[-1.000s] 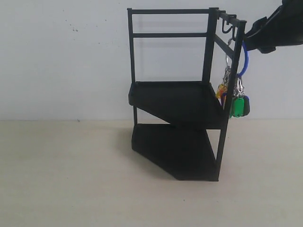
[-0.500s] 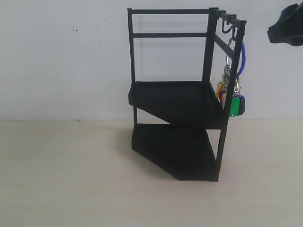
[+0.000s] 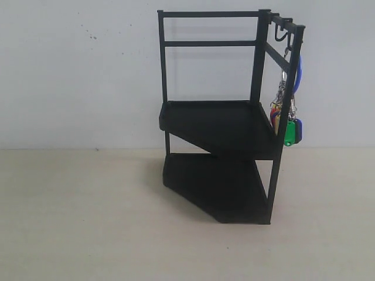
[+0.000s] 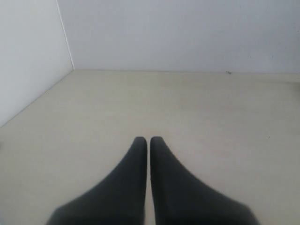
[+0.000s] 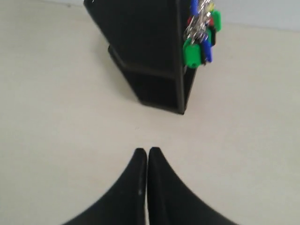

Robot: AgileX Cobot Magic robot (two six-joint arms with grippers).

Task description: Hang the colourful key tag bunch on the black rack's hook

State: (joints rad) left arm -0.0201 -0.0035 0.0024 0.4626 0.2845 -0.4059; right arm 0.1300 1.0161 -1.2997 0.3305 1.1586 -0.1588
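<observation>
Exterior view: the colourful key tag bunch (image 3: 291, 132) is hanging by its blue loop (image 3: 300, 73) from the top rail of the black rack (image 3: 217, 126). It is beside the right-hand corner post (image 3: 280, 152), with its tags dangling level with the upper tray (image 3: 199, 114) and well clear of the bench (image 3: 88, 222). A second ago the right pincer (image 5: 147, 151) was reaching in at that loop, and half a second ago it was drawing off toward the upper right edge. Now it is showing nowhere in this view, and the bunch is hanging unaided, lying slightly closer to the post than before. Judged from this, the hanging is done and only the retreat is finishing. Which of the small hooks (image 3: 281, 35) is bearing the loop is hard to make out, black against black; it is probably the outermost. Right wrist view: the right pincer is hovering well apart from the rack, jaws together and gripping nothing. Left wrist view: the left pincer (image 4: 148, 139) is idling over the bench, jaws likewise together and empty. Only the pale wall (image 3: 88, 76) is standing behind the rack, and nothing is blocking either arm's way back.
</observation>
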